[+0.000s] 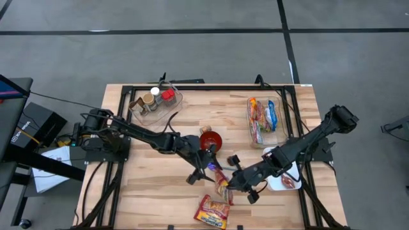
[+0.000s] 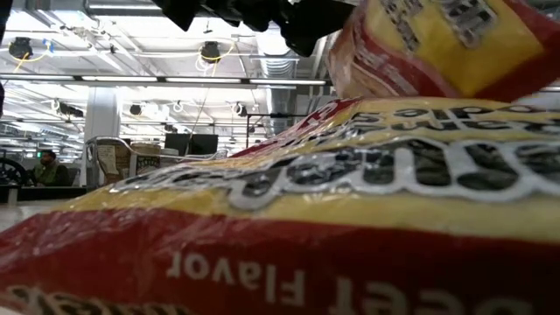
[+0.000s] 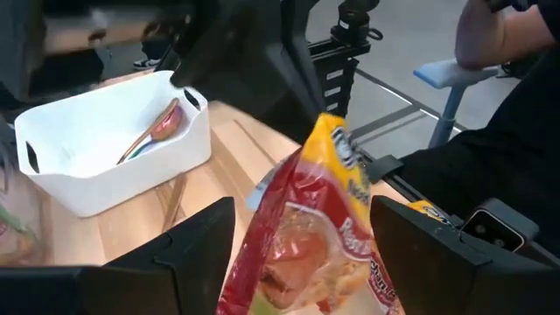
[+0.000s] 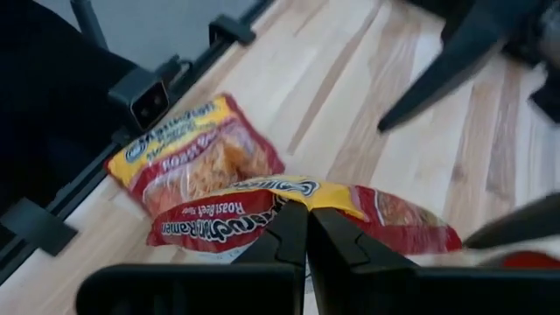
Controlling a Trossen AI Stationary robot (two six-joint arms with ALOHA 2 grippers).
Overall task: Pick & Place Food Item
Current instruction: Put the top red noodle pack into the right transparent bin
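A red and yellow ramen packet point(image 1: 220, 184) is held above the wooden desk point(image 1: 153, 185) near its front edge, its long axis slanting from the red bowl point(image 1: 210, 138) toward the front. The right pincer point(image 4: 307, 229) is closed tight on one edge of it, while the left pincer point(image 3: 302, 241) stands open with the packet between its fingers. A second packet point(image 4: 188, 149) lies flat just beside it, and their labels read "Roast Beef Flavor".
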